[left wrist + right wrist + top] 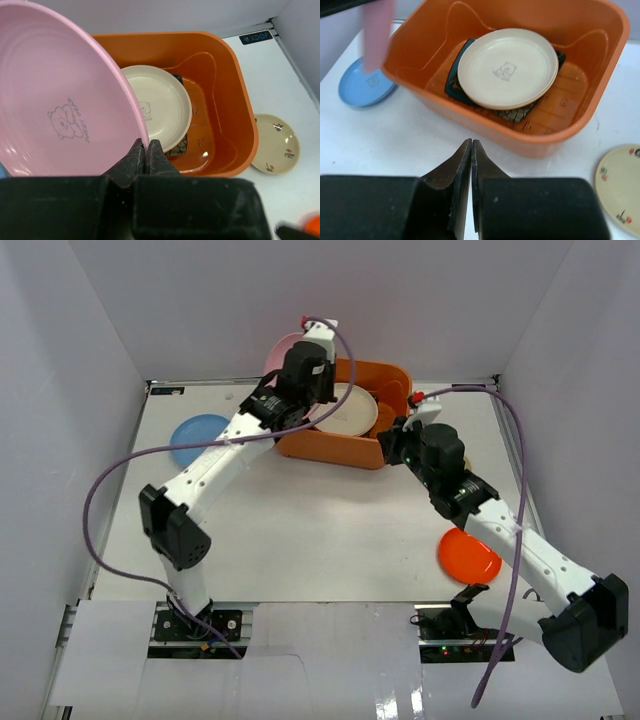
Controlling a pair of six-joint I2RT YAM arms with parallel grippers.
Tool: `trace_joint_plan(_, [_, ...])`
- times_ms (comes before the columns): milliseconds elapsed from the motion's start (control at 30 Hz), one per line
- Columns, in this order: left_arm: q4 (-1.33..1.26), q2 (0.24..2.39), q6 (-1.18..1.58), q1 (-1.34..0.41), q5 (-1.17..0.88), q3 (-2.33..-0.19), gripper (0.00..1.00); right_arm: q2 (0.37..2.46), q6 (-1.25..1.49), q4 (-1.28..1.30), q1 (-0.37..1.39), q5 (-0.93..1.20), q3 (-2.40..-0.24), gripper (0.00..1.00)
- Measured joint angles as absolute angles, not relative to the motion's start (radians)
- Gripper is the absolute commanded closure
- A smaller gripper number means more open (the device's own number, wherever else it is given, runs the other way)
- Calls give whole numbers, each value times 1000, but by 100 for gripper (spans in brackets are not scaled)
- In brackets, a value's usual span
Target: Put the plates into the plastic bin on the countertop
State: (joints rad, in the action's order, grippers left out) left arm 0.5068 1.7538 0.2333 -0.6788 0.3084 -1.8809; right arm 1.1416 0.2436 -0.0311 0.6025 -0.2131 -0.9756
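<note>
Since L gripper (146, 150) pinches pink plate (75, 100) by rim only, tilted over far-left corner of plastic bin (235, 115), it may pivot, slip, land outside; R gripper (471, 147) closed, empty.

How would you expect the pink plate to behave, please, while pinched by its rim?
The pink plate is probably stiff: held by one rim pinch in the left gripper, it shows no sag. Its smooth, glossy surface suggests it could slip or pivot in the jaws.
</note>
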Motion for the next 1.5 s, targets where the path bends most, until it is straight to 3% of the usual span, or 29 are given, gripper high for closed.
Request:
trace_joint_plan(367, [494,2277,-15,-738,284,-2300,100,849,340,7,604,-199,-677,92])
trace_joint_plan(700, [484,2410,-84,-752,221,-2332,100,760,366,24,604,-186,-590,92])
trace_joint_plan(733, [484,2415,-86,-753,221,-2332,97,752,364,25,604,-189,-590,92])
trace_joint_plan(767, [485,2422,-88,-755,220,-2332,84,744,363,25,604,-192,-590,92])
trace_joint_plan(833, [485,2429,-97,-755,220,-2333,70,732,359,30,604,-200,-590,92])
trace_joint_plan(867, [485,2429,-100,-755,218,-2333,50,728,358,33,604,-204,-590,92])
trace_joint_plan(1000, [468,2429,-102,-755,210,-2349,12,718,356,53,604,-217,-590,92])
trace_joint_plan(1100, [450,2428,-97,-755,210,-2375,5,717,355,56,604,-233,-590,92])
trace_joint_plan(1300, [416,2342,-60,-751,230,-2341,5,724,355,67,604,-241,-590,92])
trace_joint_plan(1500, [383,1964,121,-663,226,-1993,5,746,360,57,604,-221,-575,92])
